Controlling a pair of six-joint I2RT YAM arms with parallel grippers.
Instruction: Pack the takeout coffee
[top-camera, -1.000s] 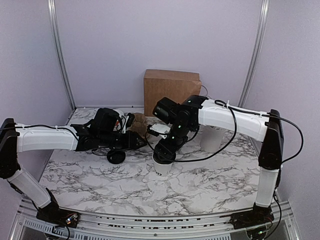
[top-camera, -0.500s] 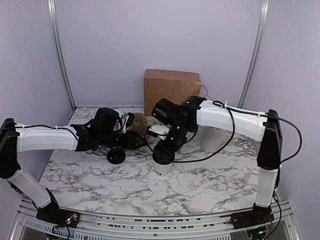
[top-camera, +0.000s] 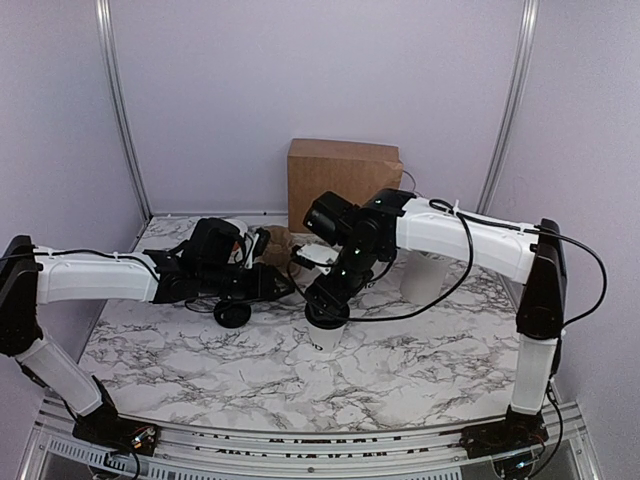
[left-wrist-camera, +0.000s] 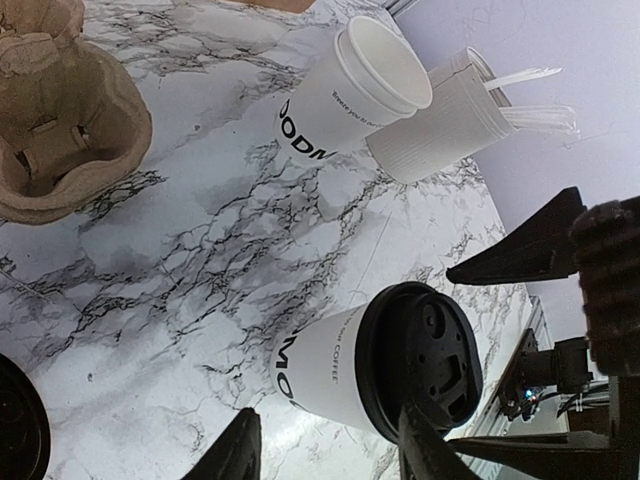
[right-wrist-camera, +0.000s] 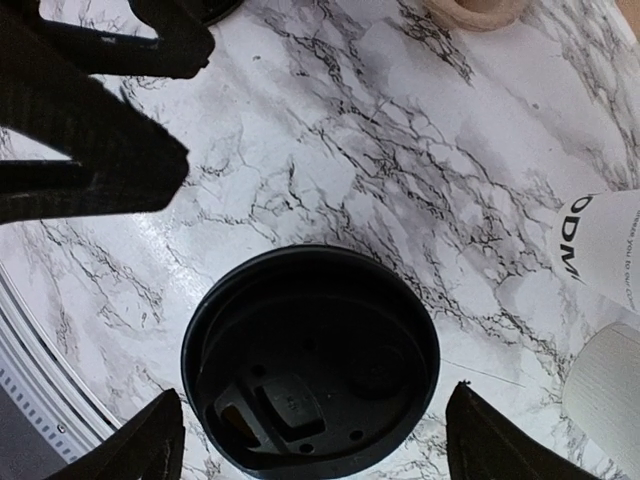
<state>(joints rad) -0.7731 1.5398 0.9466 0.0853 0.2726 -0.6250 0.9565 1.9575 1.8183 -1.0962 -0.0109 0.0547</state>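
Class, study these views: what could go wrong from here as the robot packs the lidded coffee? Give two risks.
1. The right gripper stands open, its fingers flanking the lidded top of the takeout coffee; closing that high could pop the lid off or tip the cup.
2. The left gripper hovers close beside that cup, so the two arms could clash.

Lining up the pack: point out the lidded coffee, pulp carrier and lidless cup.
takeout coffee (right-wrist-camera: 310, 360): right wrist view, middle of its black lid.
pulp carrier (left-wrist-camera: 130, 120): left wrist view, its outer rim.
lidless cup (left-wrist-camera: 335, 105): left wrist view, its side wall.
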